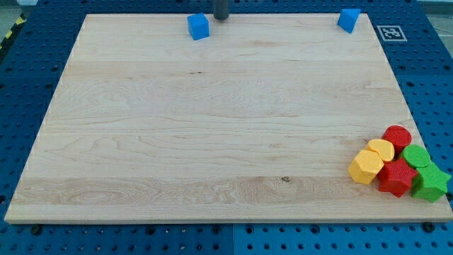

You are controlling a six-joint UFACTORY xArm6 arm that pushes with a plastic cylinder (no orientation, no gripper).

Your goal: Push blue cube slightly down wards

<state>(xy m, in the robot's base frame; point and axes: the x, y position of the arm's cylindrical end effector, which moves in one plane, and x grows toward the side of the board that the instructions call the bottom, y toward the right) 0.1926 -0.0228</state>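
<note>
Where my tip (221,18) rests, blue cube (199,27) just left.

The counter (212,134) is a pale wooden board with visible grain, lying on a blue perforated base (425,78). Near the view's top edge, left of centre, a blue cube (199,27) sits on the wood. My tip (221,18) stands just beside it, to its upper right, apart from it. At the top right corner lies a second blue block (348,20), wedge-like in shape. In the bottom right corner a cluster is packed together, touching: two yellow blocks (367,167) (381,149), a red cylinder (397,136), a red block (397,177), and two green blocks (417,156) (431,183).
</note>
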